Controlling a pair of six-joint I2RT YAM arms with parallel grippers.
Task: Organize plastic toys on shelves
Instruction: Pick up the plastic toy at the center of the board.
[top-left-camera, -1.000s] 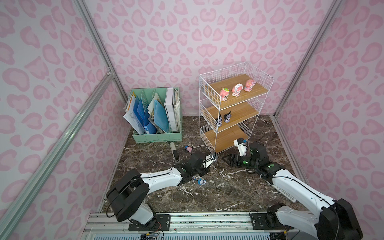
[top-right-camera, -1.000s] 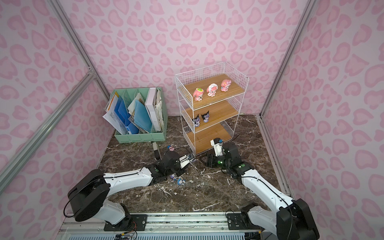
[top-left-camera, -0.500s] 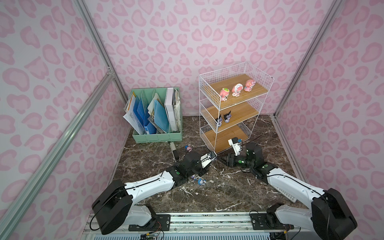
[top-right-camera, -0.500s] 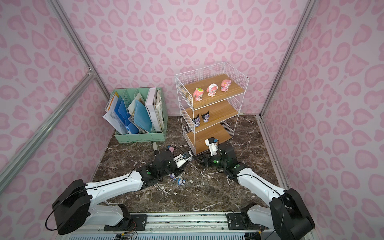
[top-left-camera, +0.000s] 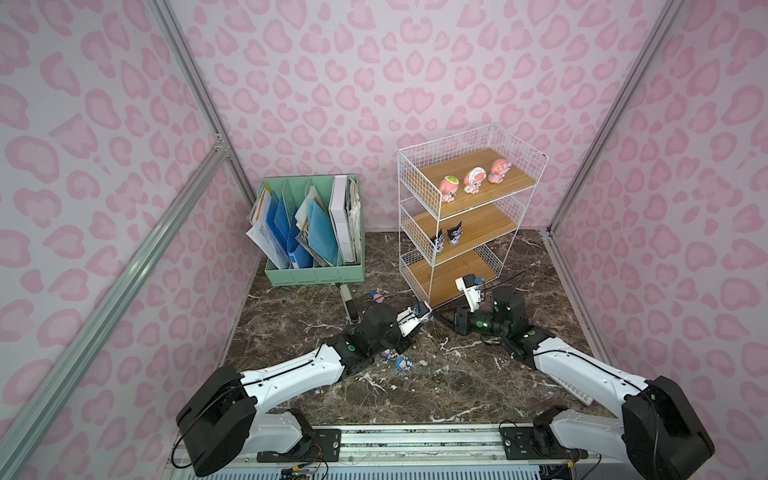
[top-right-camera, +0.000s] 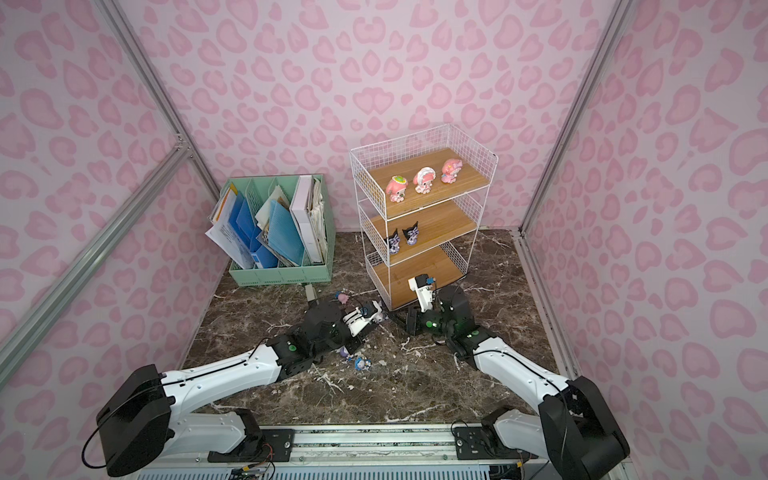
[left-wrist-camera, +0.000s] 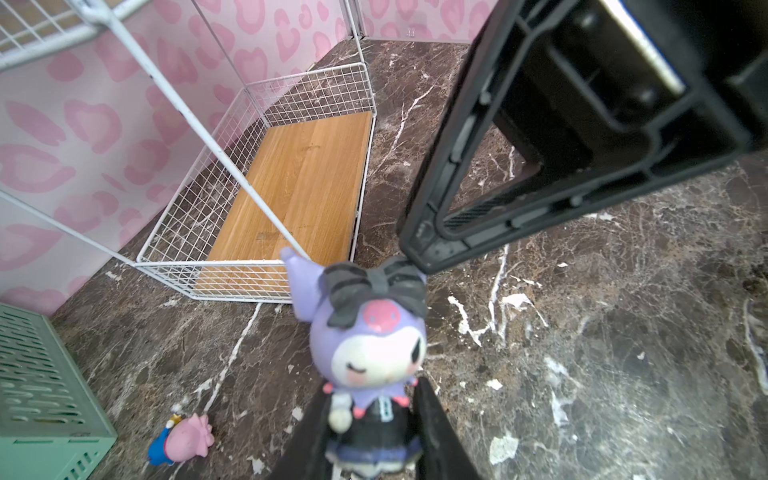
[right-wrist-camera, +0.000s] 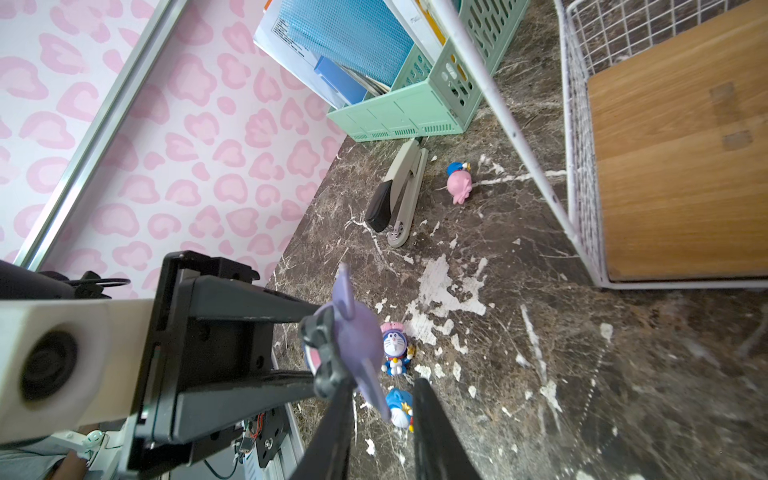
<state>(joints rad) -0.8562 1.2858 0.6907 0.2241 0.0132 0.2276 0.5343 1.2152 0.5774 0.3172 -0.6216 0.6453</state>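
My left gripper (left-wrist-camera: 372, 415) is shut on the body of a purple-and-black plastic toy (left-wrist-camera: 370, 340) and holds it well above the floor, in front of the shelves (top-left-camera: 486, 226). In both top views the toy (top-left-camera: 426, 312) (top-right-camera: 378, 314) sits between the two arms. My right gripper (right-wrist-camera: 382, 386) faces it with its jaws partly apart. One purple ear lies between them, and one finger (left-wrist-camera: 432, 241) touches the toy's bow. Three pink toys (top-left-camera: 473, 179) stand on the top board. Two black-and-purple toys (top-left-camera: 446, 239) stand on the middle board. The bottom board (left-wrist-camera: 307, 183) is bare.
Loose on the marble floor are a pink toy (right-wrist-camera: 458, 187), a blue-and-pink one (right-wrist-camera: 395, 347) and a blue one (right-wrist-camera: 401, 409). A stapler-like tool (right-wrist-camera: 397, 195) lies by the mint-green file organizer (top-left-camera: 316, 232). A white calculator (top-left-camera: 575, 390) lies under my right arm.
My right gripper has moved left up to the toy in my left gripper, and its jaws have narrowed round the ear. The left arm has lifted the toy higher.
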